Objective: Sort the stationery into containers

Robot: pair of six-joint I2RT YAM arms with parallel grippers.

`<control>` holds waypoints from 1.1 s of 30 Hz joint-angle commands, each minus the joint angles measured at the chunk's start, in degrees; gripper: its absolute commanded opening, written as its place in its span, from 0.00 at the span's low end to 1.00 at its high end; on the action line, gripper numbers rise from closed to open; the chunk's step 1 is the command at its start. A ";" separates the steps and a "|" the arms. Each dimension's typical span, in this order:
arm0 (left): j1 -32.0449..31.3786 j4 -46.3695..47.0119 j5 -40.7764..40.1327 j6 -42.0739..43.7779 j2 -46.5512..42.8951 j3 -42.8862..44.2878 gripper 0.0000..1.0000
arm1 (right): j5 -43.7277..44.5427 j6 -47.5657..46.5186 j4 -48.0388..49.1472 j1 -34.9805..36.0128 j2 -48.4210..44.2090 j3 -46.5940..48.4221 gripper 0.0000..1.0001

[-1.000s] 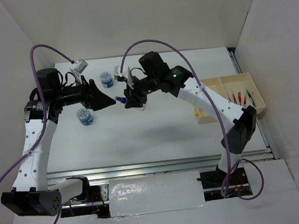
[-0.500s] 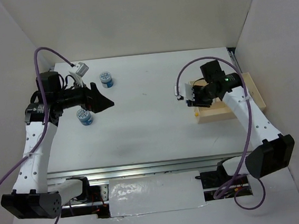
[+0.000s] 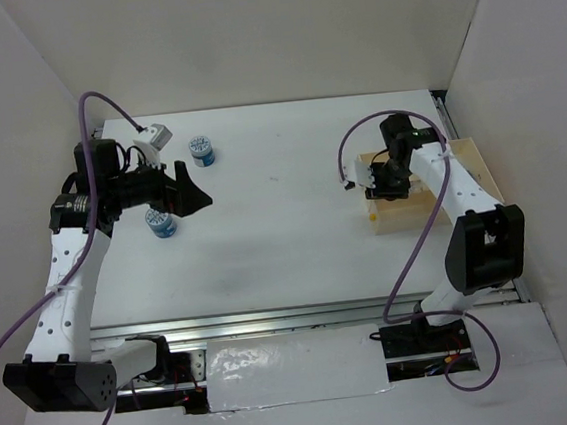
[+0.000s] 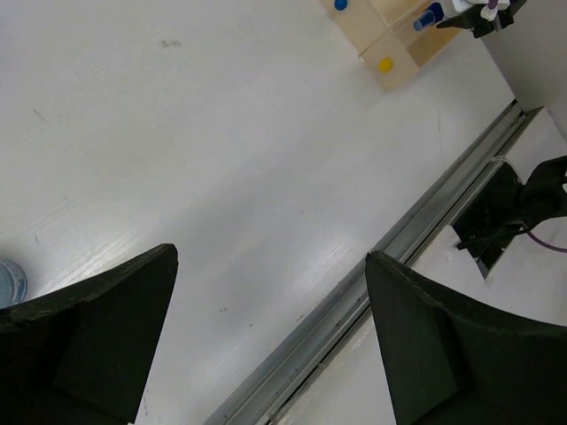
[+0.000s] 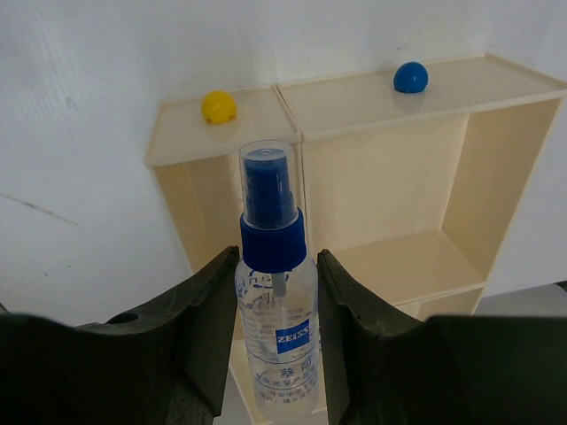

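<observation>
My right gripper (image 5: 276, 257) is shut on a small clear spray bottle (image 5: 276, 310) with a blue cap. It holds the bottle tilted over the near-left compartments of the beige tray (image 5: 221, 137). In the top view this gripper (image 3: 376, 185) hangs at the tray's (image 3: 397, 224) left end. My left gripper (image 3: 204, 194) is open and empty above the table (image 4: 271, 257). Two blue-and-white tubs stand near it, one behind (image 3: 200, 150) and one beside it (image 3: 161, 222). The right arm hides the pens.
A yellow ball (image 5: 219, 106) and a blue ball (image 5: 410, 77) sit on the tray's left outer wall. The metal rail (image 4: 416, 230) runs along the table's near edge. White walls enclose the table on three sides.
My right arm has carried the spray bottle from the table's back middle, near the left gripper, over to the tray at the right. The left gripper has barely moved.
</observation>
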 commanded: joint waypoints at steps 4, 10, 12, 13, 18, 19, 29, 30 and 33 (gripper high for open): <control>0.26 -0.07 -3.05 2.28 -0.93 -1.18 0.99 | 2.24 -0.85 2.22 -1.45 1.87 -0.35 0.18; 0.26 0.81 -3.05 2.02 -0.76 -2.24 0.99 | 2.95 -1.12 2.13 -3.82 3.01 -0.35 0.20; 0.26 0.99 -3.49 1.93 -0.49 -2.24 0.99 | 2.60 -1.03 2.22 -4.17 3.01 -0.53 0.23; 0.26 1.08 -3.75 1.84 -0.49 -2.33 0.99 | 2.68 -1.11 2.31 -4.18 3.10 -0.96 0.24; 0.35 2.30 -7.95 1.84 -0.75 -2.42 0.99 | 2.60 -1.20 3.10 -4.18 3.01 -2.46 0.27; 0.69 2.66 -9.54 0.80 -0.75 -2.42 0.99 | 2.42 -1.12 3.53 -4.00 3.10 -2.90 0.29; 2.90 3.80 -24.31 -3.43 2.76 0.40 0.99 | 4.00 -0.50 6.26 -4.18 4.42 -5.72 0.46; 2.90 3.89 -25.02 -3.43 3.02 0.48 0.99 | 4.00 -0.32 6.18 -4.18 4.59 -5.54 0.51; 2.81 3.80 -26.60 -2.47 4.69 0.40 0.99 | 3.92 0.29 6.17 -4.18 4.51 -5.19 0.57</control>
